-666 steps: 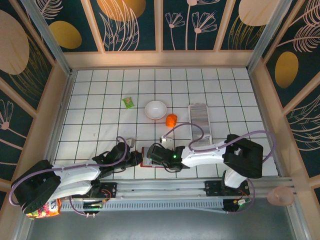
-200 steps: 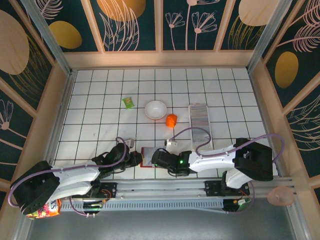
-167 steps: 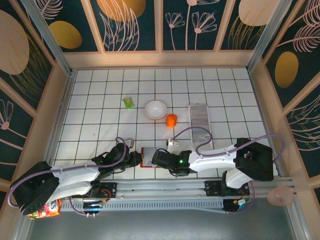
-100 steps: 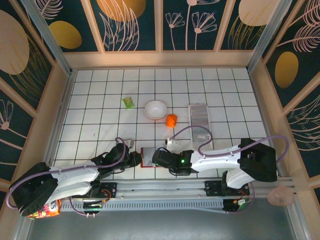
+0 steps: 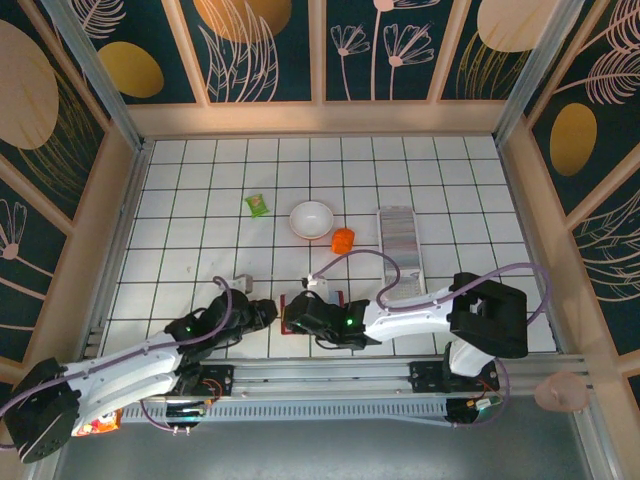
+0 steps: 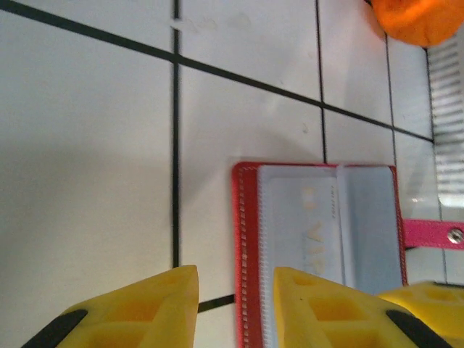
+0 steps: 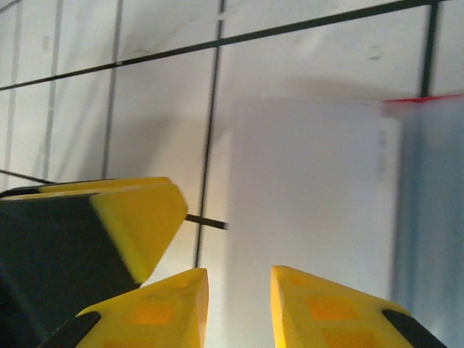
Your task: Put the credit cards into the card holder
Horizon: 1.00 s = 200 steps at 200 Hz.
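Observation:
The dark red card holder [image 6: 247, 239] lies open on the white tiles, pale inside up, with a pale card [image 6: 308, 225] printed "VIP" in it. A pink snap strap [image 6: 433, 233] sticks out of its right side. My left gripper [image 6: 233, 281] is open, its yellow fingers straddling the holder's left red rim. My right gripper [image 7: 239, 281] is open low over a blurred pale card face [image 7: 312, 203]. From above the two grippers [image 5: 268, 312] [image 5: 293, 316] meet at the holder [image 5: 301, 300]. The credit cards [image 5: 398, 238] form a silvery ribbed row.
A clear oblong tray [image 5: 406, 275] holding the cards stands right of centre. An orange object [image 5: 343, 240], a white bowl [image 5: 311, 219] and a green packet [image 5: 258, 205] sit behind the holder. A small grey camera mount sits on the left arm.
My right gripper has slid left over the holder toward the left gripper. The left arm has risen a little and moved slightly left.

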Each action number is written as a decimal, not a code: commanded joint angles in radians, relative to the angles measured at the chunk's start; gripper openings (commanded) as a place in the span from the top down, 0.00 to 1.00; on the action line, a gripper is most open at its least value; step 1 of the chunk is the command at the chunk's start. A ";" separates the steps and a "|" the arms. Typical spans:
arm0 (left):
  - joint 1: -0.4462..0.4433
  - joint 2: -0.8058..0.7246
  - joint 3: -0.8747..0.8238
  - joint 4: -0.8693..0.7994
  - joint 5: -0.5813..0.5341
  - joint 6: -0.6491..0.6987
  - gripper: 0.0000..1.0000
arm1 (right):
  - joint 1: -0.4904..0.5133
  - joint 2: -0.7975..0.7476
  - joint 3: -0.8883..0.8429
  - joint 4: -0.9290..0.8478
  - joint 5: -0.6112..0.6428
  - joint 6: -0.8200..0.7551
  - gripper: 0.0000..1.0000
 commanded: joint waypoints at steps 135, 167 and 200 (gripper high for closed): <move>-0.006 0.018 0.089 -0.062 -0.008 0.103 0.59 | -0.472 -0.702 0.075 -0.365 -0.298 -1.748 0.22; -0.006 0.050 0.090 -0.004 0.031 0.120 0.58 | -0.632 -0.686 0.056 -0.679 -0.241 -2.176 0.04; -0.005 0.065 0.084 0.046 0.062 0.131 0.55 | -0.883 -0.636 -0.061 -0.692 -0.216 -2.499 0.03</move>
